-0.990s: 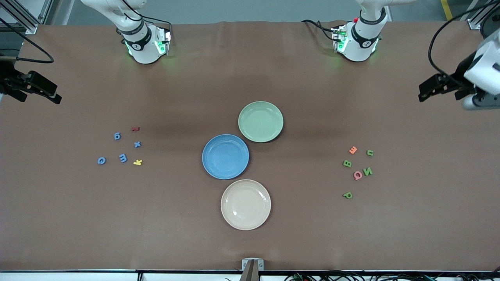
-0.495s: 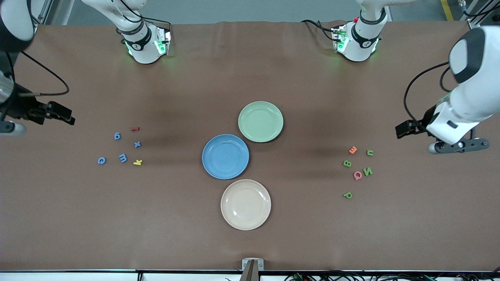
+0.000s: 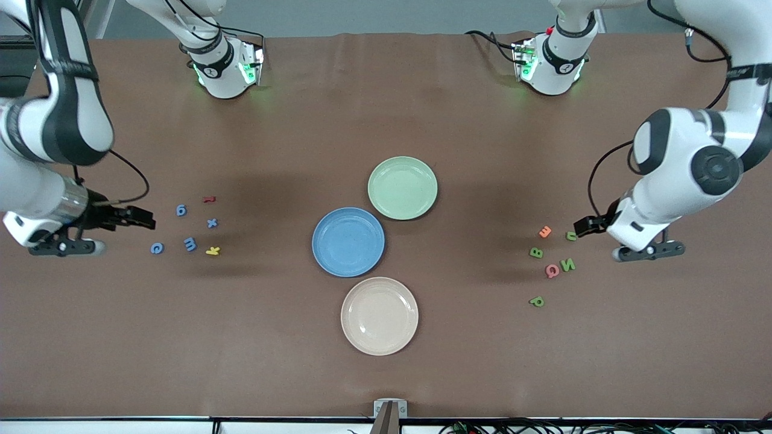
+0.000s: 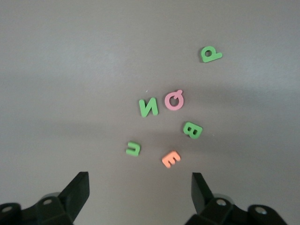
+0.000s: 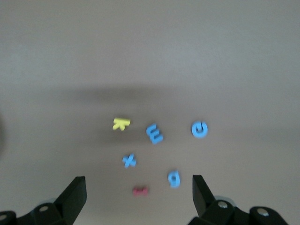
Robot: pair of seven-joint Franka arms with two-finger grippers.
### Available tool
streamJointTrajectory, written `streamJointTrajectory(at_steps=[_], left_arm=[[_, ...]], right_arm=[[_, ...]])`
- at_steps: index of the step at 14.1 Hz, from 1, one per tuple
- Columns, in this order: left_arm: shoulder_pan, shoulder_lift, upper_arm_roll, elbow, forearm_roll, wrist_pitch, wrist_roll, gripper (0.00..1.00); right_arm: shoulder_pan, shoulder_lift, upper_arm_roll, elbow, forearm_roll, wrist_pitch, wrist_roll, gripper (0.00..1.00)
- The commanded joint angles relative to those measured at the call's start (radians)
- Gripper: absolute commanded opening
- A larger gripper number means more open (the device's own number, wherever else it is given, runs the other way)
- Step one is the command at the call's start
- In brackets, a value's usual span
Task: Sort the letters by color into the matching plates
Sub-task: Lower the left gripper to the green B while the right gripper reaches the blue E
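I'm hanging my left gripper [image 3: 580, 226] over the green U [image 3: 571, 236], fingers [image 4: 78, 183] wide apart, holding nothing. In the left wrist view the U [image 4: 133, 149] is lying just ahead of my open jaws, w/ the orange E [image 4: 171, 159] right beside it, so the pinch is needing to come down on the U alone. Green N [image 3: 567, 264], B [image 3: 535, 252] and P [image 3: 537, 301] are sitting nearer the front camera, the pink Q [image 3: 552, 270] between them; all flat on the table [image 3: 386, 374].

My right gripper [image 3: 143, 220] is hovering over the blue cluster at the right arm's end, fingers [image 5: 75, 190] also spread, empty. Blue g [image 3: 181, 210] is closest to it; blue c [image 3: 157, 248], m [image 3: 190, 243] and x [image 3: 211, 223] are lying around, w/ a red letter [image 3: 208, 199] and yellow K [image 3: 212, 250] mixed in.

Each arm is nearer its own colour, so no crossing needed. Green plate [image 3: 402, 187] and blue plate [image 3: 348, 242] are close together mid-table, both empty; cream plate [image 3: 379, 315] is nearest the camera, not mine to use. Letters are thin foam on a brown cloth-like surface, prob. hard to get under, so I'm judging a low, square pinch is called for. Open room btwn clusters and plates.
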Motion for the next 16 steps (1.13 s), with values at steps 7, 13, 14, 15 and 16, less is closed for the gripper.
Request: streamJointTrajectory(at_steps=[7, 13, 14, 15, 16], left_arm=[[-0.016, 0.162, -0.066, -0.021, 0.056, 0.147, 0.14, 0.7], [-0.014, 0.257, -0.064, -0.022, 0.054, 0.256, 0.186, 0.63], [-0.014, 0.266, -0.064, -0.022, 0.056, 0.259, 0.186, 0.63], [-0.014, 0.271, -0.064, -0.022, 0.056, 0.261, 0.186, 0.63], [-0.014, 0.275, -0.064, -0.022, 0.056, 0.261, 0.185, 0.62]], right_arm=[[-0.016, 0.117, 0.01, -0.183, -0.017, 0.365, -0.164, 0.95], [-0.014, 0.168, 0.009, -0.259, -0.017, 0.52, -0.222, 0.66], [-0.013, 0.178, 0.009, -0.257, -0.017, 0.522, -0.232, 0.62], [-0.014, 0.186, 0.007, -0.256, -0.017, 0.52, -0.241, 0.61], [-0.016, 0.189, 0.007, -0.256, -0.019, 0.52, -0.256, 0.61]])
